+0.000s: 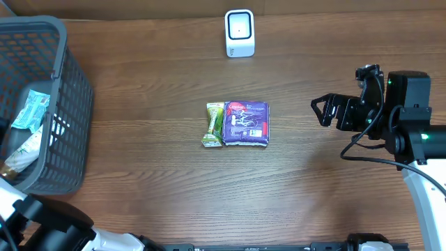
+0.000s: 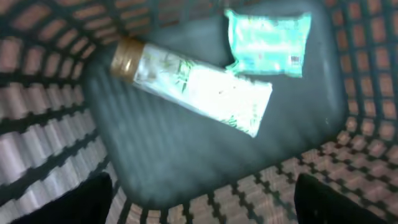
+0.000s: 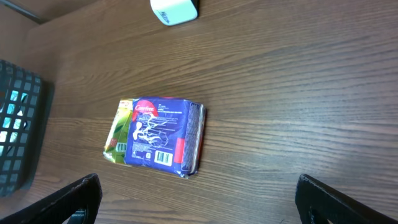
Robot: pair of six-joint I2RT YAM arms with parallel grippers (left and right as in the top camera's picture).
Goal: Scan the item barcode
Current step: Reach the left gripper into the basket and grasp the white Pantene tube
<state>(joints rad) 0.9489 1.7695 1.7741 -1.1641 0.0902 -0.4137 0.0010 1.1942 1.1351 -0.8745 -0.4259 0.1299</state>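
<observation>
**Both grippers empty; purple packet lies in front of the scanner**

Nearest the lens, the left gripper [image 2: 199, 208] shows only its two dark fingertips [image 2: 81, 202] at the bottom corners of the left wrist view. They are spread wide with nothing between them. The gripper hangs over the inside of a grey plastic basket [image 1: 70, 104], which stands far to the left of the white scanner [image 1: 240, 33]. On the basket floor lie a clear bottle [image 2: 193, 87] with a gold cap and, touching it, a teal packet [image 2: 267, 43]. They look like goods still to be scanned.

The right gripper [image 1: 323, 111] is also spread wide and holds nothing. It hovers to the right of the scanner and nearer the robot, its open end turned toward the table's middle.

The likely item to scan is in the basket, under the left gripper; a purple packet [image 1: 246, 123] lies flat on the wooden table [image 1: 153, 70], straight in front of the scanner and well apart from it. A barcode shows on its upper face, at the end farther from the scanner. A green sachet [image 1: 213, 125] touches its left edge.
</observation>
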